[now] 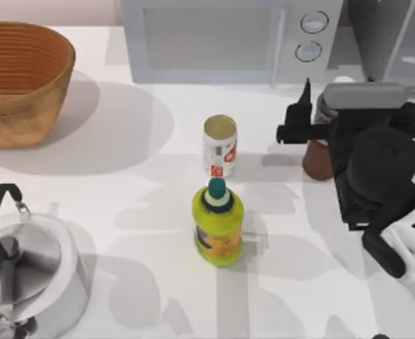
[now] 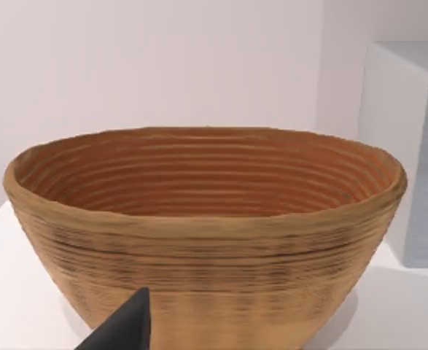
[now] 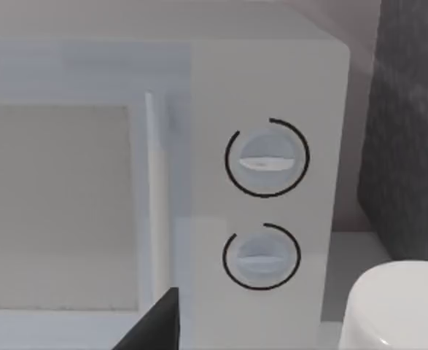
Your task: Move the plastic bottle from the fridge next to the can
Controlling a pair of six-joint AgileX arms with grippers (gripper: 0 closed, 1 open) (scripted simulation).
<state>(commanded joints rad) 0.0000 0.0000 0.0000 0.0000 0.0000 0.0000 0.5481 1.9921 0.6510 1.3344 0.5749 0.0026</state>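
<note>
From above, my right gripper [image 1: 313,134] sits at the right of the table, in front of the microwave [image 1: 214,39]. It looks to be around the plastic bottle [image 1: 319,161], whose reddish-brown base shows under the arm, but I cannot tell from here whether the fingers are pressed on it or standing off. The bottle is already out of the fridge [image 1: 394,35], which stands at the far right. The can [image 1: 220,146] is near the table's middle, well apart to the left of the bottle, with the yellow-green bottle [image 1: 218,226] just on its near side. A wicker basket [image 1: 20,81] is far left, a metal kettle [image 1: 30,275] near left. My left arm is parked by the kettle.

The left wrist view faces the basket, with one dark fingertip [image 2: 122,328] in front of it.

The right wrist view faces the microwave dials, with the bottle's white cap [image 3: 399,306] close by.

I judge the bottle light but top-heavy, smooth and a bit slippery. It is best held at mid-body below the label and set down upright.
</note>
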